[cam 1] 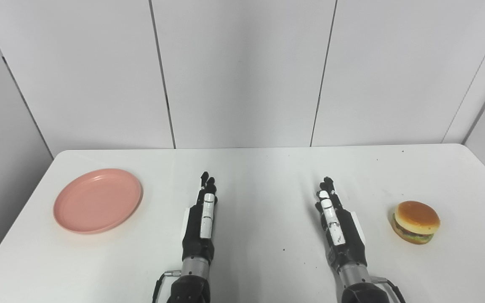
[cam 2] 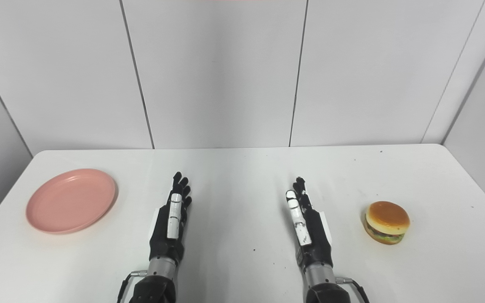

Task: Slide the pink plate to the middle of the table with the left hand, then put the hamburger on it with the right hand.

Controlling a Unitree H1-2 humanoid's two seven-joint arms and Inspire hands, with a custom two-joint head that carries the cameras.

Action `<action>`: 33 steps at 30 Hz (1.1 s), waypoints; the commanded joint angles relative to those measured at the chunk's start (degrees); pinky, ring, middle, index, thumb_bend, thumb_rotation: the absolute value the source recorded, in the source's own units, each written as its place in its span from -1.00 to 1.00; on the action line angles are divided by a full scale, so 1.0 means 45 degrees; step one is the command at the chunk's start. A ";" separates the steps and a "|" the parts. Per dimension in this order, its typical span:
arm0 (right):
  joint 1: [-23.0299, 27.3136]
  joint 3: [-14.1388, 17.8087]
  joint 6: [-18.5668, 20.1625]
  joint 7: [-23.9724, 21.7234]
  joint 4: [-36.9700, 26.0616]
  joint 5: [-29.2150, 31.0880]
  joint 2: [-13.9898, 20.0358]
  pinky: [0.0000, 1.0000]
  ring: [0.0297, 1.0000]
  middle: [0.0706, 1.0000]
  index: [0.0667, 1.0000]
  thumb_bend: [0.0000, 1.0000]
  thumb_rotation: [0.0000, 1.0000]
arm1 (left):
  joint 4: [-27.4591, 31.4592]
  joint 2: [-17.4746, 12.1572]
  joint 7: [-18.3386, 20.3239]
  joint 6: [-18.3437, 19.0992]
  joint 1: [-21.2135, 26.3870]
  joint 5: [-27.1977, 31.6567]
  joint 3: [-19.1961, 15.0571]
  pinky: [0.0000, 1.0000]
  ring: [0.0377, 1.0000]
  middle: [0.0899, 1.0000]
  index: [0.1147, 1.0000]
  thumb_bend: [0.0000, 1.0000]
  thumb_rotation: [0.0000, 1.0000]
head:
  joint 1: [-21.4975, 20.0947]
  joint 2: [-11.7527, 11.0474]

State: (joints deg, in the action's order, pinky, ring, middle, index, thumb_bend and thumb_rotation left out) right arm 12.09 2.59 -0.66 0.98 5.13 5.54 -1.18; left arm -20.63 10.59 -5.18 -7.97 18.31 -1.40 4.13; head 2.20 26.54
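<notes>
Nearest the camera, two black forearms rise from the bottom edge and end in the left hand (cam 1: 200, 221) and the right hand (cam 1: 336, 223). Both hands lie edge-on over the table, fingers stretched forward and held close together, thumbs uppermost with white plates along them. Neither holds anything, and each reads as a flat, extended hand. Whether they rest on the surface or hover just above it is hard to judge from this angle.

Nothing stands between either hand and its target. The stretch of table between the two hands is bare apart from a few small dark specks.

The table (cam 1: 259, 168) is white and smooth with rounded far corners. Behind it stand pale grey wall panels divided by thin dark vertical seams, with angled panels closing in at both sides.

The pink plate (cam 1: 97, 200) sits flat on the left part of the table, well apart from the left hand. It is round and shallow, with a raised rim and a plain salmon-pink face. The hamburger (cam 1: 416, 221) stands upright on the right side, near the right hand but not touching it. It has a glossy golden bun on top, a dark patty beneath and a green leafy edge at the bottom.
</notes>
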 commanded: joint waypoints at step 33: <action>0.0766 0.0621 -0.1803 -0.0791 0.1195 0.1083 0.0543 1.00 1.00 1.00 1.00 0.16 0.65 | -0.0182 -0.0156 -0.0155 -0.0374 -0.0113 -0.0303 -0.0144 1.00 1.00 1.00 1.00 0.30 1.00 | 0.3940 -0.0960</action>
State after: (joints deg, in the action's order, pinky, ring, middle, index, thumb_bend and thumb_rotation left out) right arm 15.69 4.86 -5.59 -2.02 10.57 10.44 0.84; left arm -20.61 10.69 -5.68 -8.20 19.17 -2.68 4.06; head 19.85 22.15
